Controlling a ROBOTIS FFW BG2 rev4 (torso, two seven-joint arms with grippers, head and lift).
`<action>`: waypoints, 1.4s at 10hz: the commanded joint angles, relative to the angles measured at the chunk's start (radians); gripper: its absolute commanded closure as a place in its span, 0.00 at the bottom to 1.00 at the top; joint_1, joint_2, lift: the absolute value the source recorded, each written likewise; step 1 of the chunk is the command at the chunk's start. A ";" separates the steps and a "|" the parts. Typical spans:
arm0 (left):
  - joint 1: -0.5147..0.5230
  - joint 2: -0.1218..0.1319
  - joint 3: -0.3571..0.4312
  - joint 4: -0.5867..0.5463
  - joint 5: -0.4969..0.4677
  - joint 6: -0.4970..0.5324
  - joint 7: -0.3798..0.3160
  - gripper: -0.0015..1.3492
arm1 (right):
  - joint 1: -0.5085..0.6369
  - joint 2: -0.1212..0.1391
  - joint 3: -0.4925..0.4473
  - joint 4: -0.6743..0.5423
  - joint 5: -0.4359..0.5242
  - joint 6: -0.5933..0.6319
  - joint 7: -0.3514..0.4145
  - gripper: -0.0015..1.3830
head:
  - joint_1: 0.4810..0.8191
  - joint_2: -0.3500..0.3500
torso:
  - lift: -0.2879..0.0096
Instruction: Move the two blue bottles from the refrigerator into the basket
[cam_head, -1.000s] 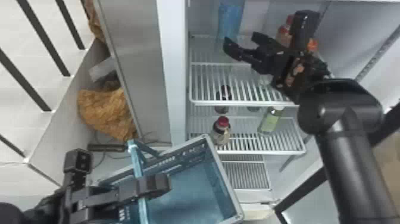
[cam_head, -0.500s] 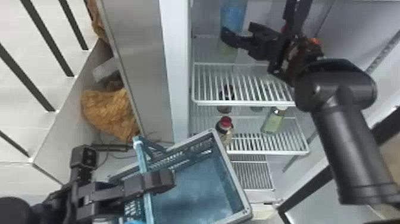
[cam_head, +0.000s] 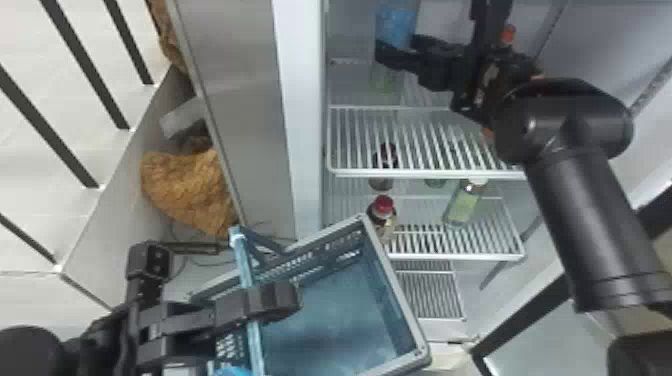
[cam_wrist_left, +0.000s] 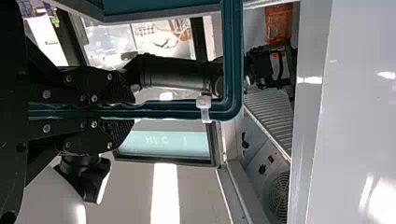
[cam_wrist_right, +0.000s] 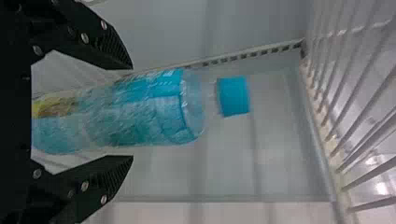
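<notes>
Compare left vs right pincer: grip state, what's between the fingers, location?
- Grip: left pincer is shut; right pincer is open.
- Between fingers: left has the basket handle clamped; right has a blue bottle between its fingers, not clamped.
- Location: left is at the basket, outside the refrigerator; right is inside it, above a wire shelf.

Shared: both have two black fingers.
</notes>
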 joint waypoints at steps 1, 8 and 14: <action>-0.002 0.000 0.000 0.000 0.002 0.000 0.000 0.89 | 0.002 0.000 -0.002 0.013 -0.015 0.008 -0.006 0.81 | 0.63 0.46 | 0.93; 0.006 0.003 0.000 0.002 0.004 -0.003 0.000 0.89 | 0.127 -0.011 0.000 -0.136 -0.009 -0.015 0.020 0.92 | 0.63 0.47 | 0.93; 0.020 -0.004 0.010 0.002 0.004 -0.005 0.000 0.89 | 0.495 -0.025 -0.075 -0.637 -0.091 0.113 0.092 0.92 | 0.63 0.51 | 0.93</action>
